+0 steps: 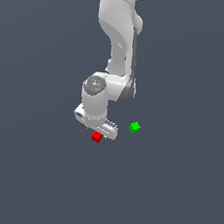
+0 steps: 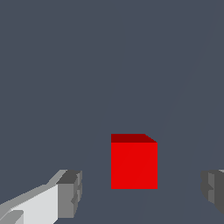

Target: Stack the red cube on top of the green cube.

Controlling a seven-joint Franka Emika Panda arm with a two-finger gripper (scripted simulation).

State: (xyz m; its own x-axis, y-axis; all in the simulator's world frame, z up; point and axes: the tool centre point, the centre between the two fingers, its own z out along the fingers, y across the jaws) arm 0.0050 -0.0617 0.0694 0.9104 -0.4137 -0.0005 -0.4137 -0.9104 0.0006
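Observation:
The red cube (image 1: 97,137) lies on the grey floor, directly under the white gripper (image 1: 101,131). In the wrist view the red cube (image 2: 134,164) sits between the two grey fingertips (image 2: 70,192), with a gap on either side. The gripper (image 2: 140,193) is open and touches nothing. The green cube (image 1: 135,127) rests on the floor a short way toward the exterior view's right of the red one and slightly farther back. It is out of the wrist view.
The white arm (image 1: 119,46) comes down from the top of the exterior view. A plain dark grey floor (image 1: 174,190) surrounds the two cubes.

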